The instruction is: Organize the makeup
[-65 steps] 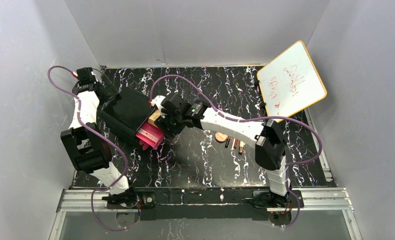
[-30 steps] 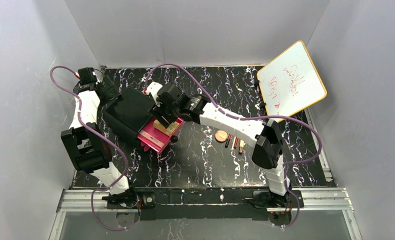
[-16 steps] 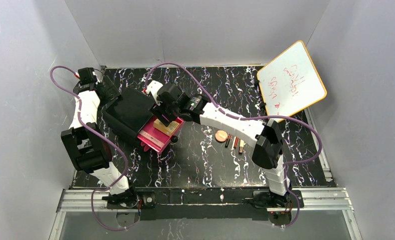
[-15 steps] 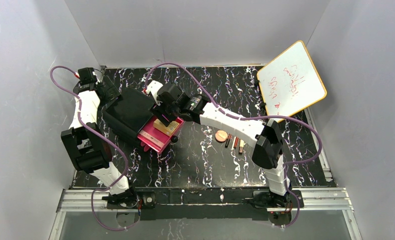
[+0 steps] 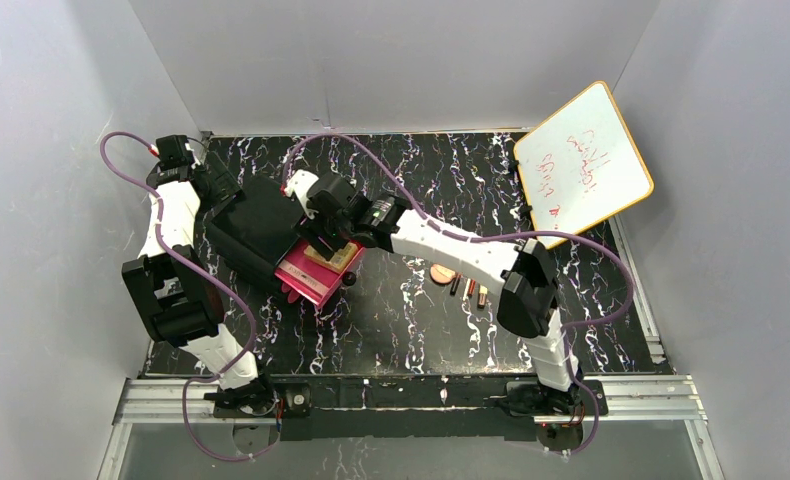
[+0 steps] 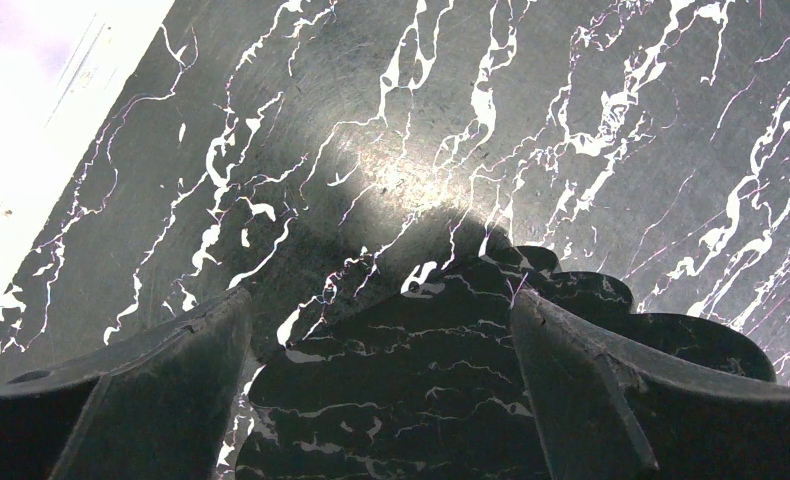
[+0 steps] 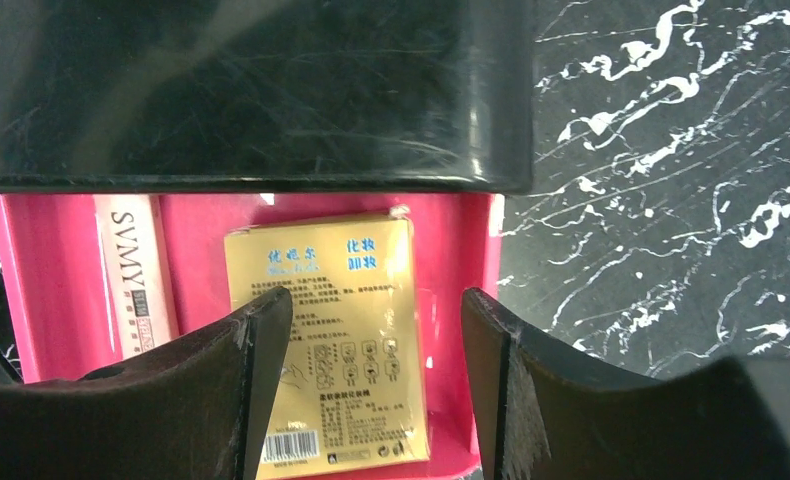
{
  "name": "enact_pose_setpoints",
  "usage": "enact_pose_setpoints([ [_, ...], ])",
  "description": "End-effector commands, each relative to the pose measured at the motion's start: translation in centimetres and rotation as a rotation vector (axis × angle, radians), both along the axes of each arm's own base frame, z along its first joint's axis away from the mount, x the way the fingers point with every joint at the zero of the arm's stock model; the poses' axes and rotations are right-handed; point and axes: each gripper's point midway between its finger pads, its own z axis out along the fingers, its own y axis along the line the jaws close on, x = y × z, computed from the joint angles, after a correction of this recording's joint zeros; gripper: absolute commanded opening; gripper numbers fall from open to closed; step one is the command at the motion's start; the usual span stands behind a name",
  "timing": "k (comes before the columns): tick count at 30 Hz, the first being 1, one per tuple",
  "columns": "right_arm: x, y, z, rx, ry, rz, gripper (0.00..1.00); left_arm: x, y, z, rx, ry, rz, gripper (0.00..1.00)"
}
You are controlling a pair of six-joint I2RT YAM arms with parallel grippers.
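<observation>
The yellow boxy packet lies flat in the open pink drawer, next to the pink tube. My right gripper is open just above the packet, one finger on each side, gripping nothing. In the top view the right gripper is over the drawer and the packet. The round peach compact, the thin pencils and the tan stick lie on the table to the right. My left gripper is open and empty over bare table, behind the black box.
The black box fills the top of the right wrist view. The orange-rimmed whiteboard leans at the back right. Grey walls close in the black marbled table on three sides.
My right gripper brought the yellow packet to the open drawer and let it go there. It has since shifted slightly left above it. The left arm has not moved.
</observation>
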Motion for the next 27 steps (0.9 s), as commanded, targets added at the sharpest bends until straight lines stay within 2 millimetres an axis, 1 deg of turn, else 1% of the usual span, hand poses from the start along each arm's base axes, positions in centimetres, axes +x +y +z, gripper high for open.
enact_pose_setpoints([
  [1,-0.9,2.3,1.2,0.055,-0.008,0.031,0.71,-1.6,-1.6,-1.1,-0.030,0.082,-0.060,0.98],
  [8,-2.5,3.4,0.4,0.053,0.012,0.047,0.71,-1.5,-1.7,-1.2,-0.035,0.082,-0.060,0.98],
  [10,-2.7,3.5,0.5,0.055,0.010,0.047,0.71,-1.5,-1.7,-1.2,-0.034,0.082,-0.060,0.98],
  [14,-2.4,3.4,1.2,0.052,-0.010,0.045,0.71,-1.5,-1.7,-1.1,-0.036,0.081,-0.062,0.98],
  [18,-2.2,2.6,3.1,0.035,-0.055,0.051,0.73,-1.4,-1.8,-1.0,-0.035,0.079,-0.063,0.99],
  [20,-1.9,1.9,3.9,0.024,-0.076,0.052,0.80,-1.4,-1.7,-1.0,-0.035,0.079,-0.062,0.98],
  [22,-2.0,1.2,4.0,-0.003,-0.083,0.057,0.84,-1.5,-1.8,-1.1,-0.035,0.081,-0.064,0.98],
  [25,-1.8,0.1,3.5,-0.021,-0.080,0.048,0.85,-1.5,-1.7,-1.0,-0.035,0.080,-0.064,0.98],
  [27,-1.6,-0.8,4.0,-0.022,-0.083,0.018,0.86,-1.6,-1.8,-0.9,-0.033,0.077,-0.064,0.98],
])
